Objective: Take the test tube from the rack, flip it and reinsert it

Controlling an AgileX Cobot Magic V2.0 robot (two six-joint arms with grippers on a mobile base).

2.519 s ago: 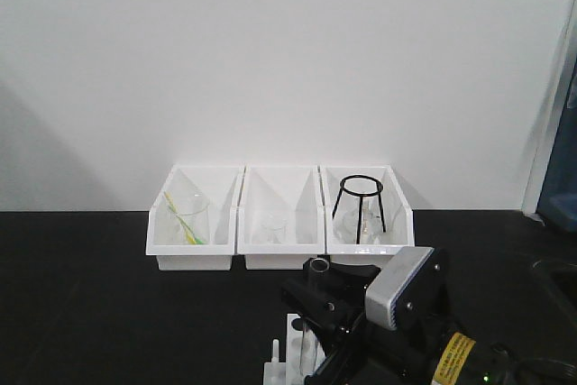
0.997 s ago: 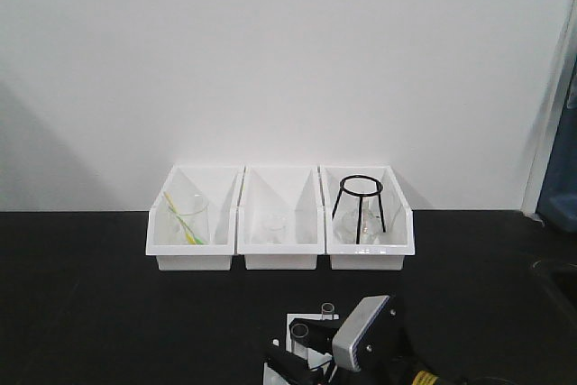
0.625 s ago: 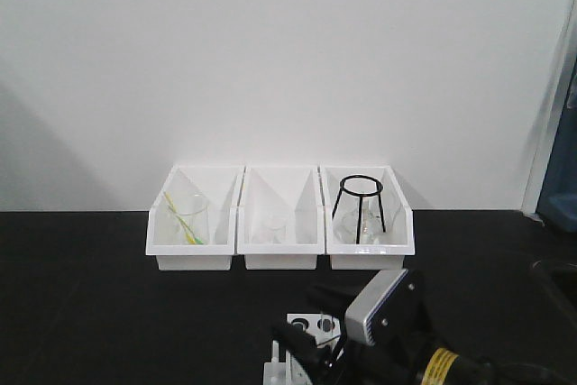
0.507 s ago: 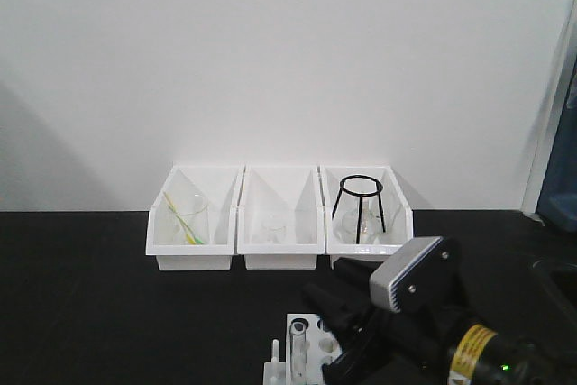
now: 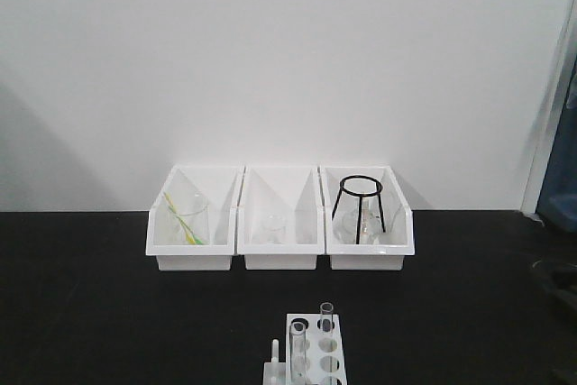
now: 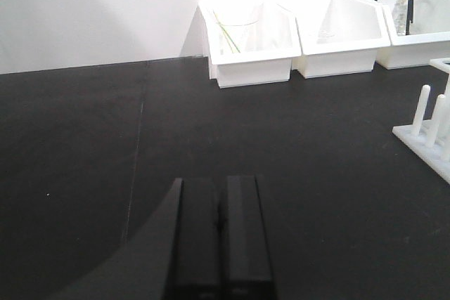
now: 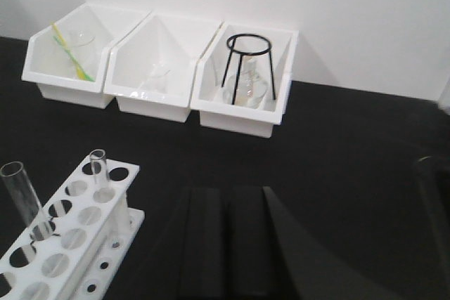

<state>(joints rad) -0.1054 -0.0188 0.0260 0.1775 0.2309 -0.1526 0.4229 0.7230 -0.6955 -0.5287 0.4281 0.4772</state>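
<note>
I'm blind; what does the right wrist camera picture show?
A white test tube rack on a black table holds two upright clear tubes. The closed black gripper sits beside it, empty. Three white bins line the back wall, one holding a black wire stand.

closed left claw (image 6: 221, 233), bins (image 6: 254, 69), rack (image 6: 430, 135) edge

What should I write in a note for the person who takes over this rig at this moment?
Left gripper: shut, empty, low over the black table.
Right gripper: shut, empty, clear of the rack.
Both test tubes stand upright in the rack, mouths up: the taller nearer the right wrist camera, the shorter behind.
Done: both tubes seated.
Left: unclear whether any flip remains.
</note>
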